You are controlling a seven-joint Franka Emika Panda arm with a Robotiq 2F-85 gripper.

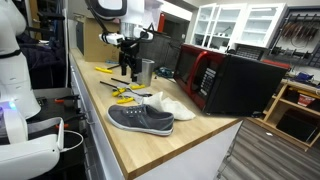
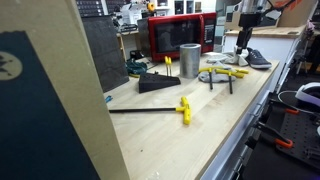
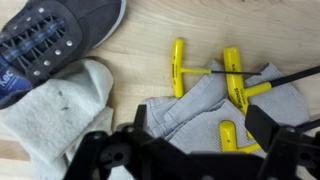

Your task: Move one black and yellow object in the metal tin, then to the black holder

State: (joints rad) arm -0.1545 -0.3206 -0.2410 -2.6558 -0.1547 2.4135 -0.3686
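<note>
Three black and yellow T-handle tools lie on a grey cloth [image 3: 190, 105] in the wrist view: one at the cloth's top edge [image 3: 178, 65], one to the right [image 3: 233, 78] and one between my fingers [image 3: 228, 135]. My gripper [image 3: 200, 140] hovers open and empty above them. In both exterior views it [image 1: 127, 66] [image 2: 243, 43] hangs over the tools [image 1: 125, 94] [image 2: 226, 73]. The metal tin [image 1: 147, 71] [image 2: 189, 60] stands upright behind them. The black holder [image 2: 158, 83] lies beside the tin. Another yellow-handled tool [image 2: 184, 108] lies apart on the counter.
A grey shoe [image 1: 141, 119] [image 3: 55, 35] and a white sock [image 1: 170, 103] [image 3: 60, 115] lie next to the cloth. A red and black microwave [image 1: 215, 80] [image 2: 178, 33] stands at the back of the wooden counter [image 1: 170, 145]. The lone yellow tool [image 1: 104, 69] lies farther along.
</note>
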